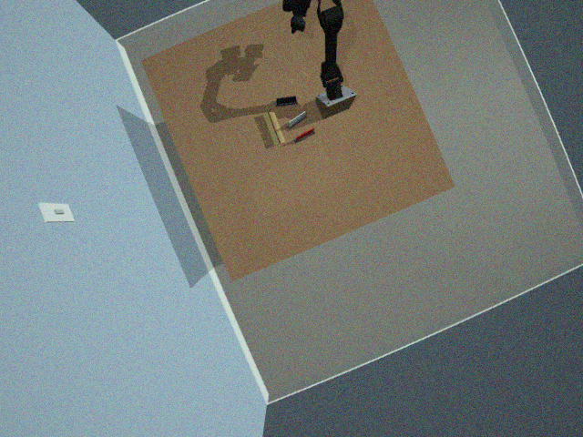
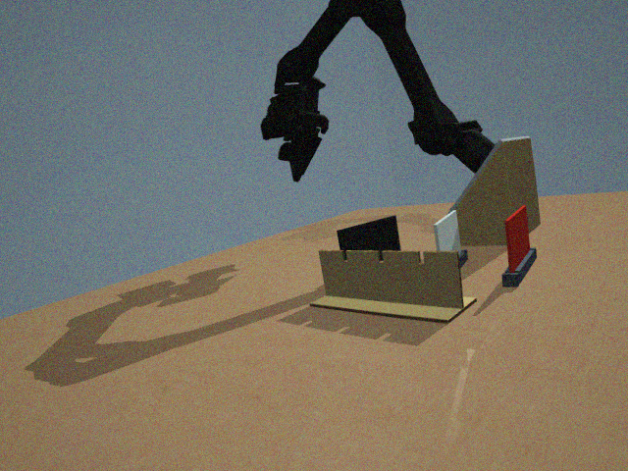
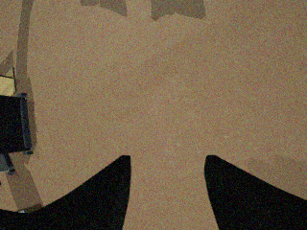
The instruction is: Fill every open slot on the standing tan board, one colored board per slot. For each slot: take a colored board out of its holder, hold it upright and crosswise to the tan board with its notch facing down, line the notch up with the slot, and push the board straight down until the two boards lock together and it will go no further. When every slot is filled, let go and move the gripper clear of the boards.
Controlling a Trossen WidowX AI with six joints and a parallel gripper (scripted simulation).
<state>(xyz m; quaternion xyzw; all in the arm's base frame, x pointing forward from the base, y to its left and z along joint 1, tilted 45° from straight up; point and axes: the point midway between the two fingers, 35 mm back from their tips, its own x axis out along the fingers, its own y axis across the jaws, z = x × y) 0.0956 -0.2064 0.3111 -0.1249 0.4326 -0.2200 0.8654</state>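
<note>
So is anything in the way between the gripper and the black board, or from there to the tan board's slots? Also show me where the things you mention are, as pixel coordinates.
Nothing visible stands between the gripper [image 2: 296,177] [image 3: 168,158] and the black board [image 1: 286,100] [image 2: 370,234] [image 3: 11,124], nor between that board and the open slots in the tan board [image 2: 392,279].

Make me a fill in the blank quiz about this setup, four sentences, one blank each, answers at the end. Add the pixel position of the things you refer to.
The tan board [image 1: 277,127] [image 2: 391,279] has ____ slots along its top edge.
Besides the black board [image 2: 369,234] and the white board [image 2: 446,231], there is a ____ one in a holder.
Every slot is ____, with no colored board in it.
Between the fingers of the hand [image 2: 296,179] [image 3: 168,156] there is ____.

Missing words: three; red; open; nothing
</note>
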